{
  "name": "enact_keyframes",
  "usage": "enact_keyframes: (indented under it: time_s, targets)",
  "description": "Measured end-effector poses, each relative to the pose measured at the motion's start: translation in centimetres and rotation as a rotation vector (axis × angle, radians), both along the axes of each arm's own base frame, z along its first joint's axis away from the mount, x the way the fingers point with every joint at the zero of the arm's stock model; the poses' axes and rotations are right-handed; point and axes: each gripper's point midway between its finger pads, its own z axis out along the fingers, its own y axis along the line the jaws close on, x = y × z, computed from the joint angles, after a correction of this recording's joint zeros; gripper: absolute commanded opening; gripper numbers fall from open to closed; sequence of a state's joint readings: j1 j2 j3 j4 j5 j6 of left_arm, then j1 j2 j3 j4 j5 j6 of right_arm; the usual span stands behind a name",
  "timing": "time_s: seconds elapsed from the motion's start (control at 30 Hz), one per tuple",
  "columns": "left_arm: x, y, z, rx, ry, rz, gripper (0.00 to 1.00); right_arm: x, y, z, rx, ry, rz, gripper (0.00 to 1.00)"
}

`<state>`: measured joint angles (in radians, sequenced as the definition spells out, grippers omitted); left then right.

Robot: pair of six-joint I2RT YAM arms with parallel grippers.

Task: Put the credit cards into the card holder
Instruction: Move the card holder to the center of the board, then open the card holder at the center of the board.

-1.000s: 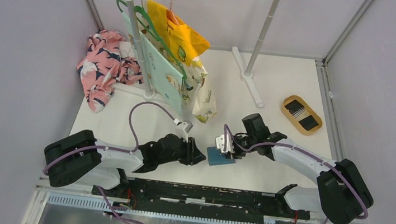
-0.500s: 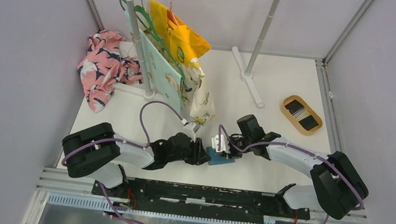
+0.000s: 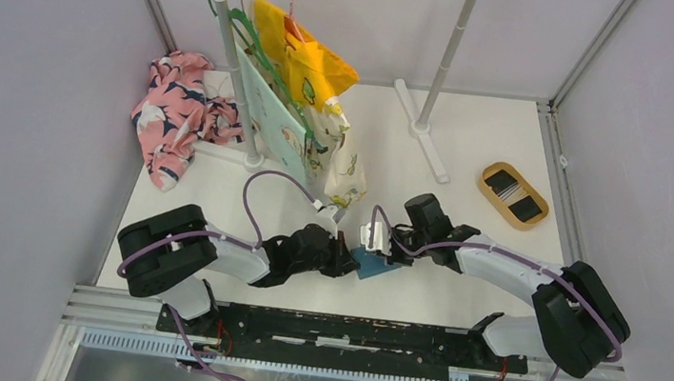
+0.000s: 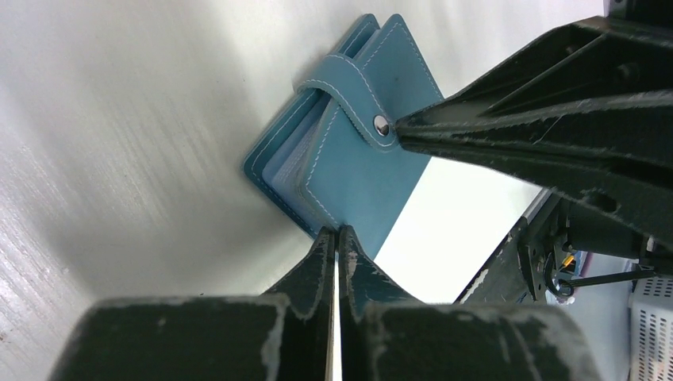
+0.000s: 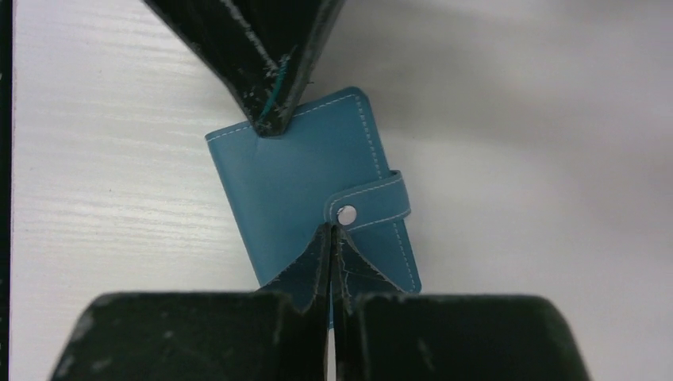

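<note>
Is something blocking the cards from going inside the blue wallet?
Yes. The card holder lies closed on the table, with its snap tab fastened across the cover, so the slots inside are shut away. The credit cards sit far off in the tan tray.

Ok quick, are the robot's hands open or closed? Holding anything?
Left gripper: shut, tips at the card holder's edge; grip unclear.
Right gripper: shut, tips at its snap tab; grip unclear.
</note>
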<state>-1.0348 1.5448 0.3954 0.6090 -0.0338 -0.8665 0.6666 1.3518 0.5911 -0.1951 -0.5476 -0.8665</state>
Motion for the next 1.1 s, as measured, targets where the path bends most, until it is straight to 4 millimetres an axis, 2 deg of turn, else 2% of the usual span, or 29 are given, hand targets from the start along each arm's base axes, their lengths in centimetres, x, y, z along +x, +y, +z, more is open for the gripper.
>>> enact_keyframes:
  time_s: [0.13, 0.3, 0.33, 0.4, 0.47, 0.6, 0.8, 0.93, 1.1]
  targets:
    - [0.0, 0.0, 0.0, 0.000, -0.001, 0.001, 0.02, 0.9, -0.2, 1.2, 0.042, -0.004, -0.083, 0.00]
    - [0.0, 0.0, 0.0, -0.002, -0.001, -0.001, 0.02, 3.1, -0.8, 3.0, 0.111, -0.056, -0.192, 0.02]
    - [0.0, 0.0, 0.0, -0.002, -0.001, -0.001, 0.02, 3.2, -0.8, 3.3, 0.124, -0.056, -0.191, 0.09]
    - [0.0, 0.0, 0.0, -0.002, -0.001, -0.001, 0.02, 2.4, -0.3, 3.4, 0.145, -0.033, -0.145, 0.31]
    - [0.0, 0.0, 0.0, -0.002, -0.001, -0.001, 0.02, 1.1, 0.1, 3.0, 0.149, 0.002, -0.078, 0.44]
    - [0.0, 0.0, 0.0, -0.002, 0.000, -0.001, 0.02, -0.7, 0.7, 2.3, 0.136, 0.023, 0.010, 0.54]
    - [-0.1, -0.1, 0.0, -0.007, 0.009, 0.001, 0.02, -1.0, 0.7, 0.7, 0.080, 0.042, 0.009, 0.55]
    - [-0.2, -0.1, 0.0, -0.008, 0.012, -0.002, 0.02, -0.5, 0.5, -0.1, 0.051, 0.048, -0.032, 0.51]
    - [-0.2, -0.1, 0.0, -0.010, 0.013, -0.005, 0.02, -0.5, 0.5, -0.3, 0.046, 0.061, -0.057, 0.42]
